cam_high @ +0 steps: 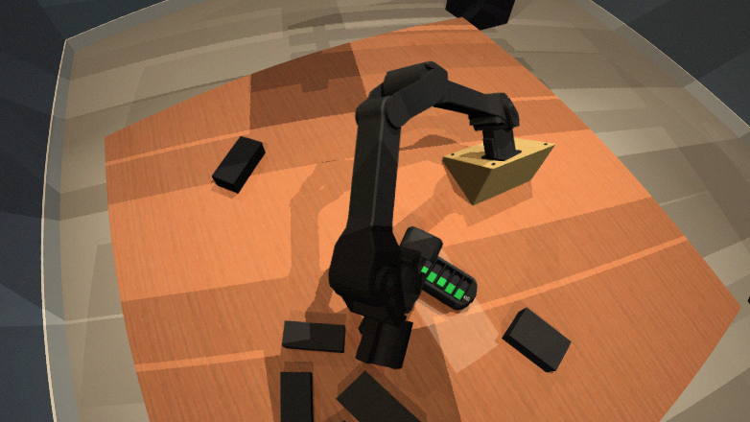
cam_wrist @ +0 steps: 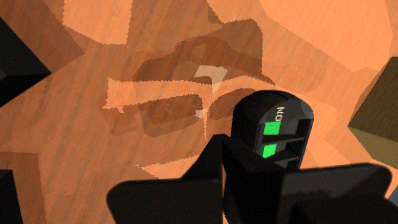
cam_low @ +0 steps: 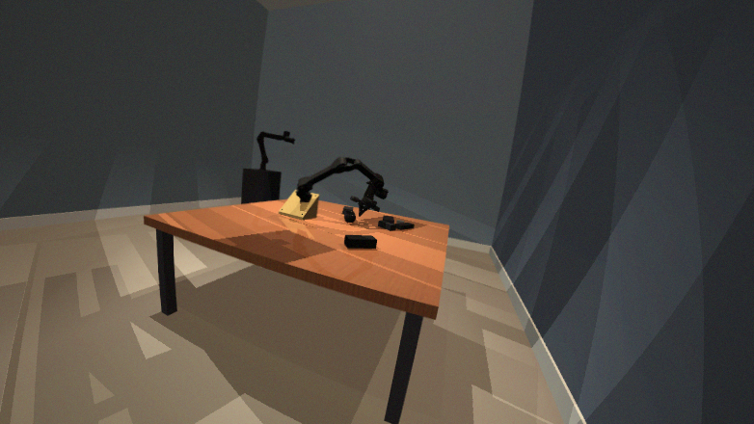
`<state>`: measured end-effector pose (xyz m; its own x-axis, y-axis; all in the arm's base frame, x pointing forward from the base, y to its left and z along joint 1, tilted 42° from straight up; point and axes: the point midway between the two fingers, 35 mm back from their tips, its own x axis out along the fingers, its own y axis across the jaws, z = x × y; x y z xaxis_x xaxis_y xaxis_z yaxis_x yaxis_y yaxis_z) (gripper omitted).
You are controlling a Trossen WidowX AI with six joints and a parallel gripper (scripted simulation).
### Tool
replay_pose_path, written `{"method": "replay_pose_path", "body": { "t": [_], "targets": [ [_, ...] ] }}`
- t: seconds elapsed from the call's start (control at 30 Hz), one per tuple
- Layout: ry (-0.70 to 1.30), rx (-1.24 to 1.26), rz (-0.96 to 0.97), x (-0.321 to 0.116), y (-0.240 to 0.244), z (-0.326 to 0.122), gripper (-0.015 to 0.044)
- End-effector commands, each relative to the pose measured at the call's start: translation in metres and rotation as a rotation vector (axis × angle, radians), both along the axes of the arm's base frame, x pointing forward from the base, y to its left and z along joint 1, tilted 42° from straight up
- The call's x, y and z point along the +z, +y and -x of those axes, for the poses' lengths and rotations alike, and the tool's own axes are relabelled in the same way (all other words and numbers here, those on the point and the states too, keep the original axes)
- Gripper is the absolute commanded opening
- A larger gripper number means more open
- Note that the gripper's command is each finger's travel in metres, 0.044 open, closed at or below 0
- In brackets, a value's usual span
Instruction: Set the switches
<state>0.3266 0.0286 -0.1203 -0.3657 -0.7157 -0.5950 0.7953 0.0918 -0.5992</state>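
The dark grey controller unit (cam_high: 450,287) (cam_wrist: 272,125) (cam_low: 347,213) sits on its base on the wooden bench (cam_high: 209,236), switches facing up. Several green switch ends show along its top in the top view. The wrist view shows two green squares near its rounded end, which is marked ON. My gripper (cam_wrist: 219,139) (cam_low: 363,209) is shut and empty. Its fingertips hang over the unit's switch row, at the end nearer the arm. I cannot tell whether they touch a switch. In the top view the arm's wrist hides the fingers and that end of the unit.
Black box modules lie around: one at the far left (cam_high: 238,163), one to the right (cam_high: 535,339), and three near the front edge (cam_high: 314,336) (cam_high: 295,396) (cam_high: 375,398). The arm's tan base mount (cam_high: 498,168) stands behind the unit.
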Motion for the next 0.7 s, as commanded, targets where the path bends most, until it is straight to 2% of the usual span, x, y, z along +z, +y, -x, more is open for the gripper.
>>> {"method": "replay_pose_path", "body": {
  "t": [0.0,0.2,0.67],
  "targets": [
    [-0.013,0.004,-0.005,0.011,0.017,-0.01,0.0],
    [-0.036,0.015,-0.009,0.009,0.022,-0.005,0.0],
    [-0.237,0.114,-0.072,-0.001,0.057,0.049,0.0]
  ]
}}
